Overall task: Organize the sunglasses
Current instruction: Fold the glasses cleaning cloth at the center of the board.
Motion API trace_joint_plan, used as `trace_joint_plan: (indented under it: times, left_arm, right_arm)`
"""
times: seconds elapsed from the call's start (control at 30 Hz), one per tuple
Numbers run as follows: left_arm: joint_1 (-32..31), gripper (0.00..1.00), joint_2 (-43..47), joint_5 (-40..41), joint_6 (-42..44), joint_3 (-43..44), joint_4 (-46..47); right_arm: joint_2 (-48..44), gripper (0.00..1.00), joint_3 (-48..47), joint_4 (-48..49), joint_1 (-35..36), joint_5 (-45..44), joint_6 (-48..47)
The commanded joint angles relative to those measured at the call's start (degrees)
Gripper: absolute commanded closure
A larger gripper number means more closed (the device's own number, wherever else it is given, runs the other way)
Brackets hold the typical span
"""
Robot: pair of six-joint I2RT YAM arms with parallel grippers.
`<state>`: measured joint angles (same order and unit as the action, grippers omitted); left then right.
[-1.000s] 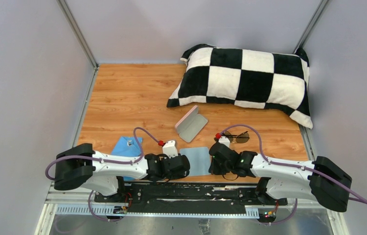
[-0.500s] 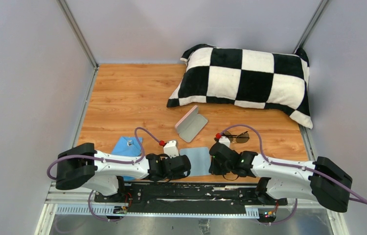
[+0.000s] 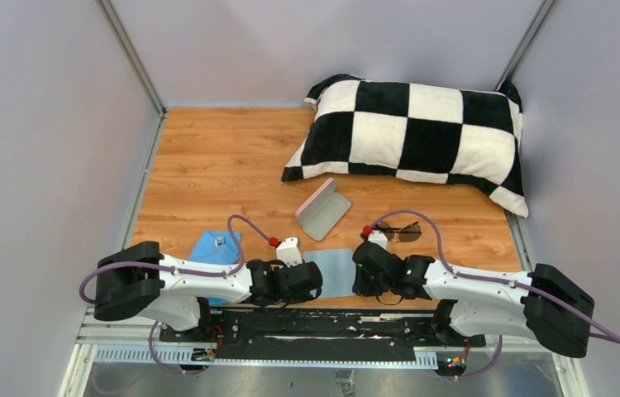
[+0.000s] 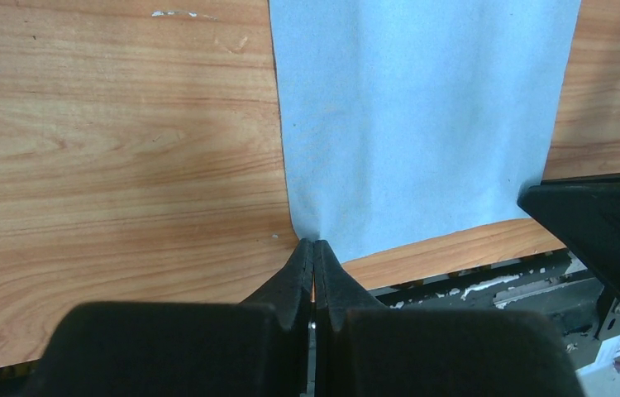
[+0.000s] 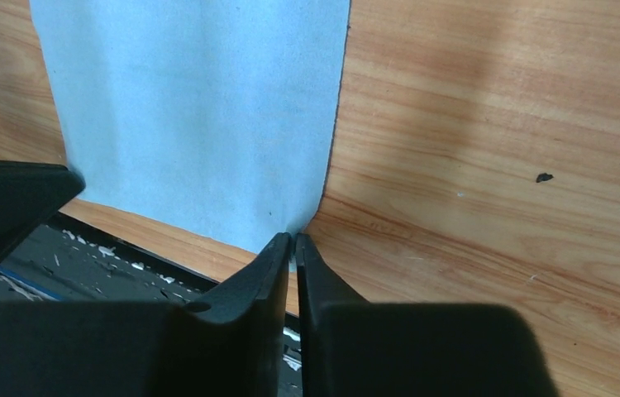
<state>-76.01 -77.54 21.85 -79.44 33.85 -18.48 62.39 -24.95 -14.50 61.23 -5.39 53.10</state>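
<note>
The sunglasses (image 3: 403,232) lie on the wooden table just beyond my right wrist, thin dark frame with brownish lenses. The pink case (image 3: 323,208) lies open in the middle. A light-blue cloth (image 3: 331,270) lies flat at the front edge between my grippers. My left gripper (image 3: 316,280) is shut, its tips (image 4: 313,245) pinching the near left corner of the cloth (image 4: 422,116). My right gripper (image 3: 358,278) is shut, its tips (image 5: 293,239) pinching the near right corner of the cloth (image 5: 199,107). The sunglasses are out of both wrist views.
A black-and-white checkered pillow (image 3: 410,136) lies at the back right. A brighter blue piece (image 3: 212,247) lies partly under my left arm. The black mounting rail (image 3: 323,318) runs just past the table's front edge. Grey walls enclose the table.
My right gripper has stayed in place at the cloth's corner. Nothing has visibly moved.
</note>
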Motion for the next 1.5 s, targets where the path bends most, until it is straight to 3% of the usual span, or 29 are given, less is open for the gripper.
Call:
trace_joint_plan:
  times: [0.0,0.1,0.67,1.47]
  left_arm:
    - [-0.4,1.00,0.4,2.3,0.0,0.4,-0.1]
    - [-0.4,1.00,1.5,3.4,0.0,0.6,-0.3]
    - [5.6,1.00,2.2,2.7,5.9,3.4,0.6]
    - [15.8,1.00,-2.8,-6.7,12.2,5.9,4.3]
  right_arm:
    - [0.5,0.91,-0.9,-1.8,1.1,-0.6,-1.4]
    - [-0.8,1.00,-1.2,-2.6,1.2,-1.3,-2.0]
    - [2.9,1.00,-9.5,-6.0,0.0,-7.8,-8.3]
    - [13.4,1.00,-15.5,-4.8,-8.7,-2.0,-12.9]
